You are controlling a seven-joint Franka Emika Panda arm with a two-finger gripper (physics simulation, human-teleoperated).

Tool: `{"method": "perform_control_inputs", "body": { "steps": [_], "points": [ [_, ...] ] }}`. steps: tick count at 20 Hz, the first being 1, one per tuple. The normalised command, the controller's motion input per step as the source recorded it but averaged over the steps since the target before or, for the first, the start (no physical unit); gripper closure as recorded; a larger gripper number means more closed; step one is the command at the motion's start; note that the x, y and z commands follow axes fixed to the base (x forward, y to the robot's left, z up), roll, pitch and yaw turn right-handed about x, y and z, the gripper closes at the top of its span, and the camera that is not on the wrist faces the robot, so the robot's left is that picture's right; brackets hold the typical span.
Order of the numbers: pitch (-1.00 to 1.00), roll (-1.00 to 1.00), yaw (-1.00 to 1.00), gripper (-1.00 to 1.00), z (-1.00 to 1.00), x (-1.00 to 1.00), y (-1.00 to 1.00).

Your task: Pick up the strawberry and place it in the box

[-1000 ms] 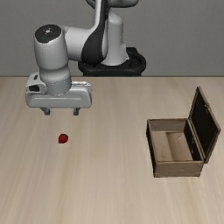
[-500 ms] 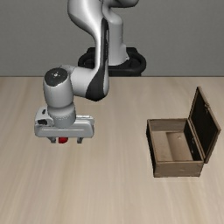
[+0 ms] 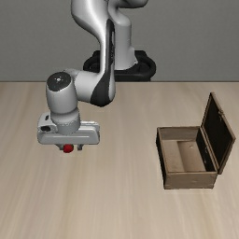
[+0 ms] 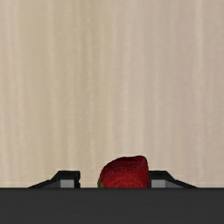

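Fingers (image 4: 68,178): you have them low over the surface (image 3: 131,205), open, one on each side of the strawberry (image 4: 123,172); a thin gap shows between one finger and the fruit.
Strawberry (image 3: 67,147): resting on the surface toward the exterior view's left edge, between your fingers.
Box (image 3: 191,179): near the exterior view's right edge, lid raised, well apart from the strawberry.

A pale wooden table (image 3: 121,205) with fine grain carries everything. A dark brown wooden box (image 3: 187,159) stands on it with its lid raised. The red strawberry (image 3: 67,147) lies on the bare wood, well apart from the box, toward the exterior view's left of it.
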Motion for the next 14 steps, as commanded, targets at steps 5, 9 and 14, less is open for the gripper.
{"method": "perform_control_inputs", "body": {
  "steps": [5, 9, 14],
  "points": [
    [0.0, 0.0, 0.0, 1.0, 0.6, 0.0, 0.0],
    [0.0, 0.0, 0.0, 1.0, 1.0, 0.0, 0.0],
    [0.0, 0.0, 0.0, 1.0, 1.0, 0.0, 0.0]
  ]
}}
